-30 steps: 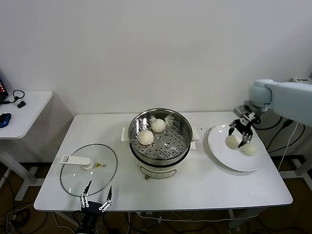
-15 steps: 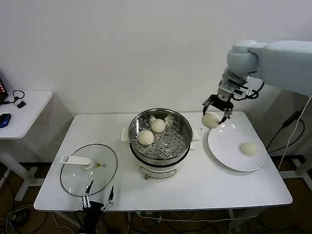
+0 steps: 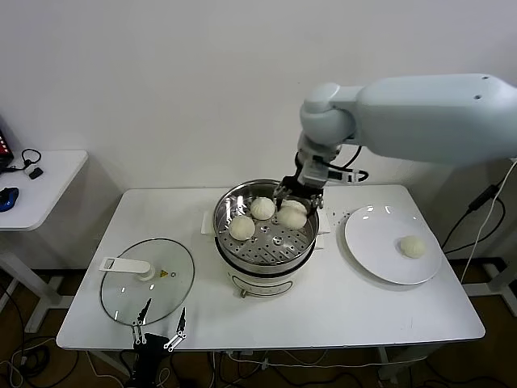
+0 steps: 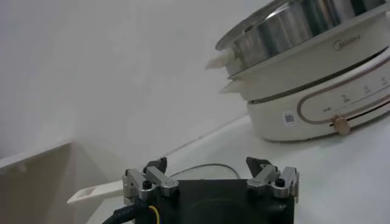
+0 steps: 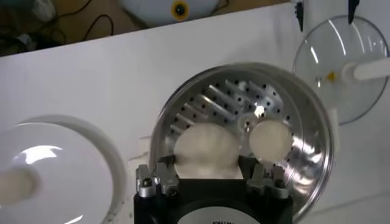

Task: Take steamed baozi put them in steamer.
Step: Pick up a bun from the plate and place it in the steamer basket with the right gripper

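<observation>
My right gripper (image 3: 295, 205) hangs over the right side of the steamer (image 3: 266, 263), shut on a steamed baozi (image 3: 292, 218) just above the perforated floor. The right wrist view shows that cream bun (image 5: 206, 143) filling the gap between the right gripper's (image 5: 206, 162) fingers. Two more baozi (image 3: 262, 208) (image 3: 241, 227) lie in the basket. Another baozi (image 3: 413, 246) rests on the white plate (image 3: 373, 255). My left gripper (image 3: 160, 330) is parked open at the table's front edge, empty.
The glass lid (image 3: 147, 283) with its white handle lies flat on the table's left part, just behind the left gripper. A side table (image 3: 40, 182) with small items stands at the far left. The right arm spans above the plate.
The right gripper lifted one baozi off the plate and carried it left to above the steamer basket. One bun now lies on the plate where two lay. The left arm stayed put.
</observation>
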Robot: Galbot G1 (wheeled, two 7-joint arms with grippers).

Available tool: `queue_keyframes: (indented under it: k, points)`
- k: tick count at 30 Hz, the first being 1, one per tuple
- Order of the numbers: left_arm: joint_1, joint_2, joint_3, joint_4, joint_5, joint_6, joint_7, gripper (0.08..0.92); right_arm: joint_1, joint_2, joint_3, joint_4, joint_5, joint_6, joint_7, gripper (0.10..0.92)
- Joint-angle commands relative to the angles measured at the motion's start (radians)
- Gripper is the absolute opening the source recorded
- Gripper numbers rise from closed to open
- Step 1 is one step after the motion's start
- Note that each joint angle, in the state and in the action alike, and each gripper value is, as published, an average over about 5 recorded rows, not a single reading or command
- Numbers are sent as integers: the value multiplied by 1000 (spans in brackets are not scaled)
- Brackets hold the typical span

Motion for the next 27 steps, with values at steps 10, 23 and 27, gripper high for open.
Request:
queue_keyframes:
  k: [10, 23, 27]
  points:
    - [-14, -1, -3, 17, -4, 2, 3, 823, -239, 175, 57, -164, -100, 8, 26, 696]
    - [-24, 5, -11, 35, -10, 4, 4, 823, -273, 203, 61, -205, -99, 36, -3, 696]
    - [-25, 4, -10, 37, -11, 4, 5, 823, -267, 202, 58, -207, -97, 43, -15, 696]
